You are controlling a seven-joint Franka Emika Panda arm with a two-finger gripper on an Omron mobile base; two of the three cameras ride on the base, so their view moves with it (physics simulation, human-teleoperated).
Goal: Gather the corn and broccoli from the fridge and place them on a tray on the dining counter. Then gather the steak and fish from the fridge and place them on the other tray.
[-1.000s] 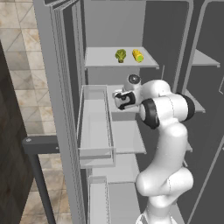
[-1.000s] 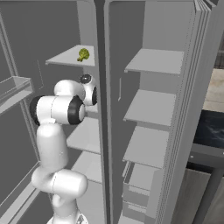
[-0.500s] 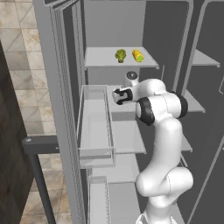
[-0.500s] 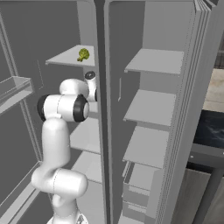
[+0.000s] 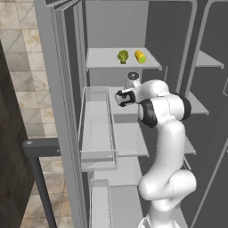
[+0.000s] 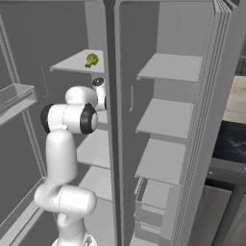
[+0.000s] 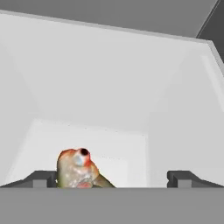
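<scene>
The fridge point(image 5: 62, 67) stands open, its grey walls and pale shelves showing in both base views. On the top shelf point(image 5: 104, 60) of the left compartment the broccoli point(image 5: 123, 56) and the corn point(image 5: 140, 56) sit side by side, near each other but apart, the broccoli to the left as seen from the left base view; from the right base view the broccoli point(image 6: 91, 60) sits near that shelf's front edge, beside the centre post. The arm is bent at the elbow with its hand reaching into the space under that shelf, level with the clear door bin point(image 5: 97, 129) on the open left door. The pincer point(image 7: 113, 178) is open, its two dark fingertips point(image 7: 41, 178) spread wide with a fish between them. In the hand view the fish point(image 7: 78, 169), speckled orange and pale with a dark eye, lies on the white shelf close to the left fingertip, in front of the pale back wall.
</scene>
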